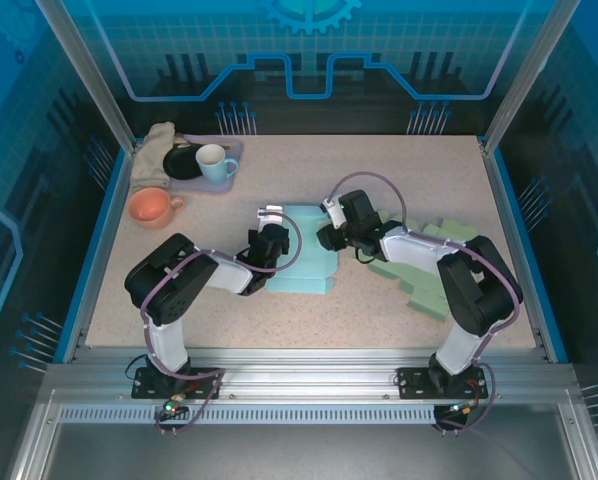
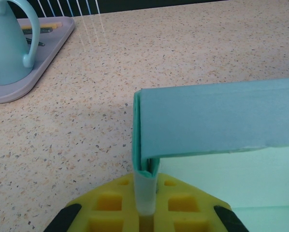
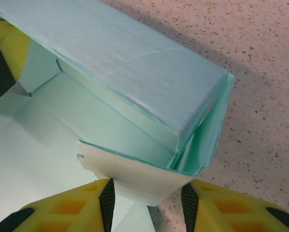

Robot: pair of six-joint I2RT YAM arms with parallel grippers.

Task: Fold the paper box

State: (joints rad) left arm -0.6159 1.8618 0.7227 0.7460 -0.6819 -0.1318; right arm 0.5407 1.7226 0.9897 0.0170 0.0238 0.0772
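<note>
The teal paper box (image 1: 304, 262) lies partly folded at the middle of the table. My left gripper (image 1: 270, 242) is at its left side. In the left wrist view the left gripper (image 2: 145, 195) is shut on a doubled side wall of the paper box (image 2: 217, 121), pinched between the yellow fingers (image 2: 110, 203). My right gripper (image 1: 331, 236) is at the box's right side. In the right wrist view the right gripper (image 3: 148, 205) stands open, with a folded corner of the paper box (image 3: 135, 63) between its black pads (image 3: 107, 200).
A grey tray (image 1: 229, 180) at the back left carries a light blue cup (image 1: 214, 160) and a black dish (image 1: 184, 162), with a beige cloth (image 1: 154, 150) beside it. An orange cup (image 1: 151, 207) stands in front. Green unfolded paper boxes lie under the right arm.
</note>
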